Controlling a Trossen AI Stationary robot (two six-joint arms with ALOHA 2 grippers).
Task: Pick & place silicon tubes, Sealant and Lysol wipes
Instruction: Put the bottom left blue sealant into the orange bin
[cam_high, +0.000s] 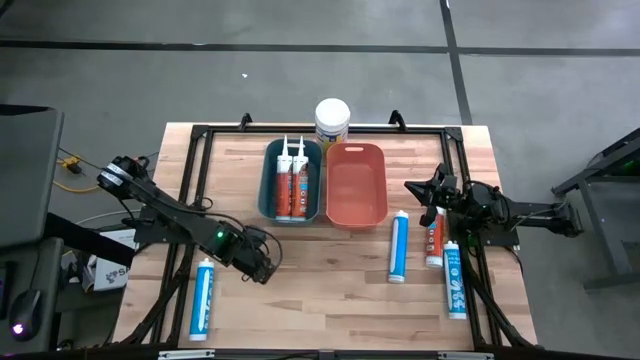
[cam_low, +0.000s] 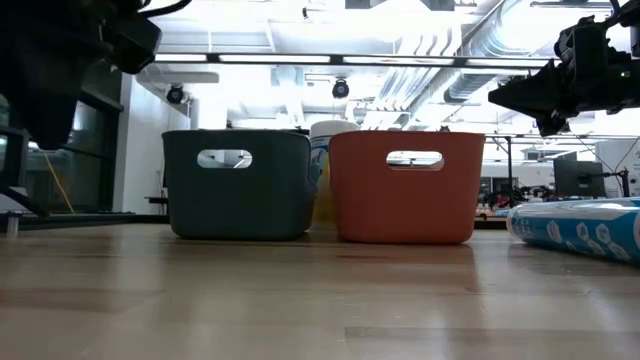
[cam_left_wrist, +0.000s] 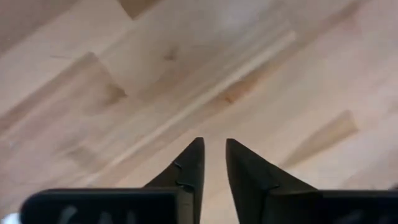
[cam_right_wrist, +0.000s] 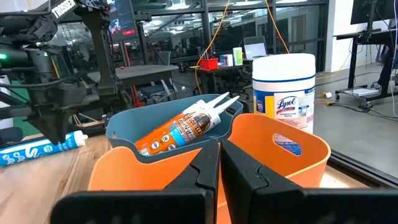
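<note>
The Lysol wipes canister (cam_high: 332, 122), with a white lid and yellowish label, stands upright on the table behind the two bins; it also shows in the right wrist view (cam_right_wrist: 283, 84). The teal bin (cam_high: 270, 190) holds two orange sealant tubes (cam_high: 291, 185). The orange bin (cam_high: 357, 183) holds nothing that shows. A blue-and-white tube (cam_high: 399, 246), an orange tube (cam_high: 434, 238) and another blue tube (cam_high: 453, 282) lie flat at the right, and one more (cam_high: 203, 297) lies at the near left. My right gripper (cam_right_wrist: 219, 146) is shut and empty, raised beside the orange bin's right side. My left gripper (cam_left_wrist: 212, 144) hovers over bare wood, its fingers a narrow gap apart.
A black metal frame (cam_high: 200, 135) runs around the table's work area. The two bins stand side by side at the far middle. Bare wood (cam_high: 320, 290) lies between the arms at the near middle. The right-hand tubes lie just below my right arm.
</note>
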